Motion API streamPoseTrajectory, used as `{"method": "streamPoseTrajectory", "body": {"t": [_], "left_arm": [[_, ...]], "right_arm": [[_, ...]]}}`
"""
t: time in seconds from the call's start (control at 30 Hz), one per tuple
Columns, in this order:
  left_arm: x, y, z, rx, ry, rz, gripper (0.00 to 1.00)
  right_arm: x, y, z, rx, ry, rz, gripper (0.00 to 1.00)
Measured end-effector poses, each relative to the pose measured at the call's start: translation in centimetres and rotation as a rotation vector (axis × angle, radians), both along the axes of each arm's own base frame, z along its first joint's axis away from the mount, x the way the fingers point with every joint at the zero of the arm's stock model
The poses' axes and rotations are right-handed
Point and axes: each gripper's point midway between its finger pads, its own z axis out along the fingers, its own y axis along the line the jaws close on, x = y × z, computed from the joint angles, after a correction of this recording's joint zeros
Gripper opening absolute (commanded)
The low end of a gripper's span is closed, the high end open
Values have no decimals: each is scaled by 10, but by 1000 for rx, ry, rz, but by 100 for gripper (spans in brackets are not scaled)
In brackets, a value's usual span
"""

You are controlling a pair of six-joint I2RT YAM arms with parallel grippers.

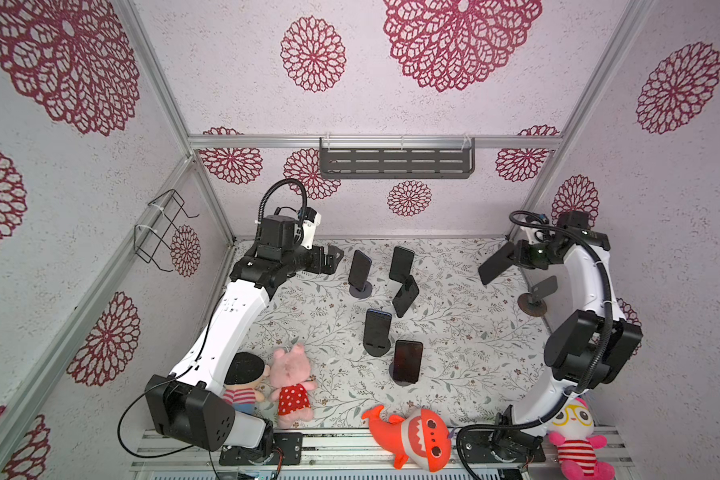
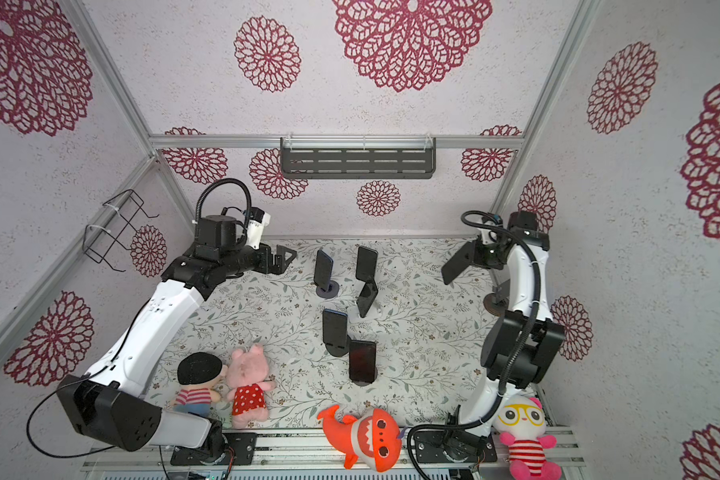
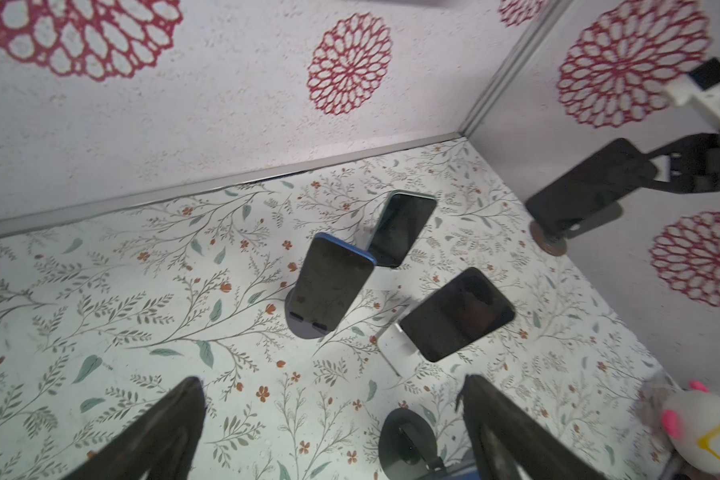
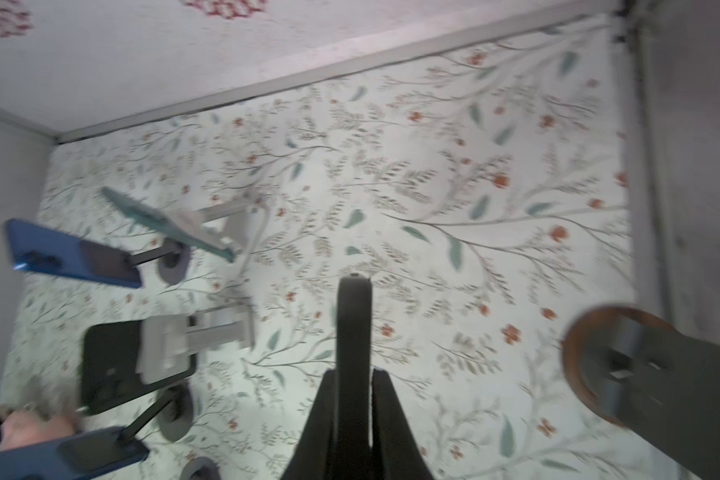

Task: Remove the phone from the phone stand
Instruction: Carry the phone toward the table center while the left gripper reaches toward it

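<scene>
**Q:** Item one, the task's thing?
**A:** Black slab phone point(image 1: 495, 262), glass-faced. It hangs raised above the empty phone stand point(image 1: 538, 294) (dark tilted plate, round brown base) and just beside it. Both top views show no contact. Holder: right hand point(image 4: 353, 376), fingers narrow, clamped across the phone's thickness at one end. That grip probably lets the phone come out of the cradle without dragging the base.

**Q:** The second hand?
**A:** Left hand point(image 1: 334, 257), spread wide, nothing in it, well apart from the stand across the surface. Judged idle, standing clear of the lift.

**Q:** Status of removal?
**A:** Judged essentially done. Setting the phone down is what is left, if wanted.

**Q:** Other stock?
**A:** Five further dark phones on stands point(image 1: 377, 328), grouped between the empty stand and the left hand. Soft toys, among them an orange shark plush point(image 1: 416, 436), lie well away from the stand, by the arm bases.

**Q:** Surface and room?
**A:** Surface point(image 1: 466, 332): pale cloth printed with leafy sprigs and small red flowers. Walls: white, textured, with crimson flower medallions. A dark slotted metal shelf point(image 1: 395, 163) hangs on the wall behind the stand. A black wire rack point(image 1: 159, 232) is on the side wall farthest from it.
</scene>
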Motion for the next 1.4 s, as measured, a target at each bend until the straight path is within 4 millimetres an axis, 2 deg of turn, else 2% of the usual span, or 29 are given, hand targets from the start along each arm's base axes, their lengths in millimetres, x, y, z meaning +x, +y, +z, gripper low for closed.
{"method": "streamPoseTrajectory", "body": {"t": [0.13,0.27,0.37,0.47,0.53,0.63,0.77,0.87,1.0,1.1,1.23,1.4], "left_arm": [[-18,-19,37,-72,-50,-129,89],[-36,-39,61,-145,-80,-281,88],[-53,-55,66,-192,-86,-431,89],[-62,-69,63,-232,-75,-558,89],[-62,-76,59,-255,-61,-623,89],[-59,-85,53,-282,-49,-698,94],[-60,-89,42,-300,-38,-756,94],[-64,-93,34,-312,-37,-789,92],[-70,-99,16,-318,-6,-818,93],[-69,-104,12,-322,-5,-833,93],[-63,-108,10,-337,-18,-848,87],[-62,-117,5,-354,-14,-880,76]], "right_arm": [[-7,78,27,48,-45,203,4],[-29,147,58,74,-97,417,4],[-50,191,87,96,-161,582,4],[-71,226,109,118,-220,739,4],[-82,245,113,127,-234,821,4],[-92,268,104,141,-211,912,2],[-98,286,83,162,-158,992,0],[-104,294,76,169,-143,1034,0],[-112,300,77,182,-157,1080,0],[-118,303,79,192,-167,1110,0],[-124,305,81,212,-174,1139,0],[-128,308,84,233,-198,1170,1]]}}
